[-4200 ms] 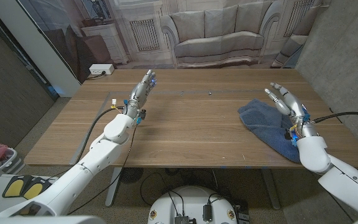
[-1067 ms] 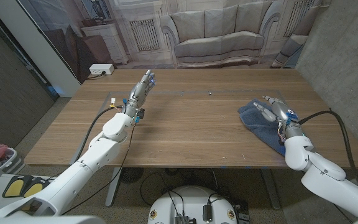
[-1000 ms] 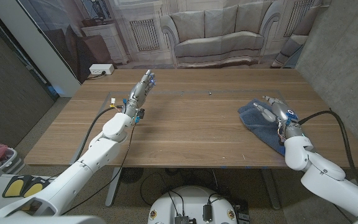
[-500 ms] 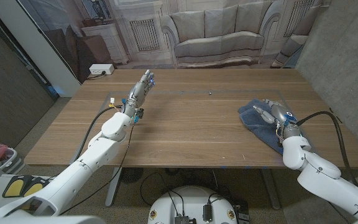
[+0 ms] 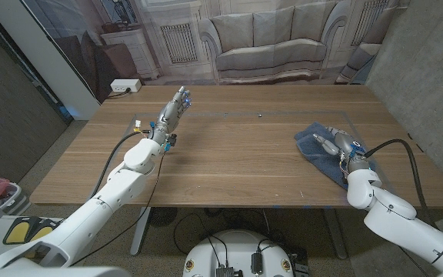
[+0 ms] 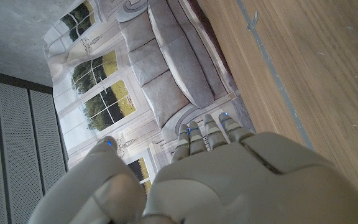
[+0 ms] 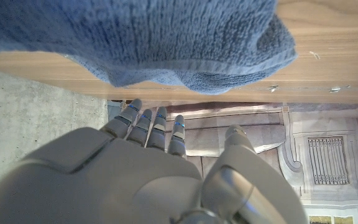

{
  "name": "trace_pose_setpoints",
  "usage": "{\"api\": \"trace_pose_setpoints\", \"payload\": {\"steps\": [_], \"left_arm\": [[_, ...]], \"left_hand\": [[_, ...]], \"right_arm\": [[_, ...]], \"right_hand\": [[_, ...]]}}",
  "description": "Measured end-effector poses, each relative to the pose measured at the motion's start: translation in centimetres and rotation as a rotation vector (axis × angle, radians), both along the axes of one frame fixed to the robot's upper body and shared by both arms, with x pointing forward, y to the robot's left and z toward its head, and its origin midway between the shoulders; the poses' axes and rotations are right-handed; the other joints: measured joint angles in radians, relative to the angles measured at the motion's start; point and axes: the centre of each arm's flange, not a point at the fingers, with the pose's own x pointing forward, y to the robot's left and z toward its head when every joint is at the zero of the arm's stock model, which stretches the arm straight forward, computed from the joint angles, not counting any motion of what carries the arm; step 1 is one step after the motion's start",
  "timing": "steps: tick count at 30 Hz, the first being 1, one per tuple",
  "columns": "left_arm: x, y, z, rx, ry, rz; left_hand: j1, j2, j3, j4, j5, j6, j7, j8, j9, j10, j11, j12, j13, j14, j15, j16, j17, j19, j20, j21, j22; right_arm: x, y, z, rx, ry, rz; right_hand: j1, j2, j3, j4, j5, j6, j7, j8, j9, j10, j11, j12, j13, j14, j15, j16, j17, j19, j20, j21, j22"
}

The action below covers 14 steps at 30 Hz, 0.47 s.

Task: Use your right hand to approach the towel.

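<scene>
**Right hand over towel: risks from this pose**

Blue towel (image 5: 331, 151) lies crumpled at right of the head view, on the wooden worktop (image 5: 237, 154), its near end close to the front edge. Right hand (image 5: 338, 142) is over the towel's middle, fingers apart, grasping nothing; contact with the cloth cannot be told. Left hand (image 5: 174, 108) stands upper left of centre, well apart, fingers straight, released.

Risks, as judged:
- Descending further could press fingertips into the worktop through the cloth.
- A sideways drag could bunch the towel or slide it off the front edge.
- The wrist cable could snag a fold.
</scene>
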Motion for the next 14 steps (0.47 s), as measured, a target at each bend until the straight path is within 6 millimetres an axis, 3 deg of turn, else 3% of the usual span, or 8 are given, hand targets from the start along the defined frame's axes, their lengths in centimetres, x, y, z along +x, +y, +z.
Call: {"api": "trace_pose_setpoints", "payload": {"steps": [14], "left_arm": [[0.51, -0.18, -0.12, 0.000, 0.005, -0.020]], "left_hand": [[0.000, 0.000, 0.000, 0.000, 0.000, 0.000, 0.000, 0.000, 0.000, 0.000, 0.000, 0.000, 0.000, 0.000, 0.000, 0.000, 0.000, 0.000, 0.000, 0.000, 0.000]], "right_arm": [[-0.03, -0.16, -0.30, 0.003, 0.021, -0.020]], "right_hand": [[0.000, 0.000, 0.002, -0.002, 0.000, 0.000, 0.000, 0.000, 0.000, 0.000, 0.000, 0.000, 0.000, 0.000, 0.000, 0.000, 0.000, 0.000, 0.000, 0.000, 0.000]]}}
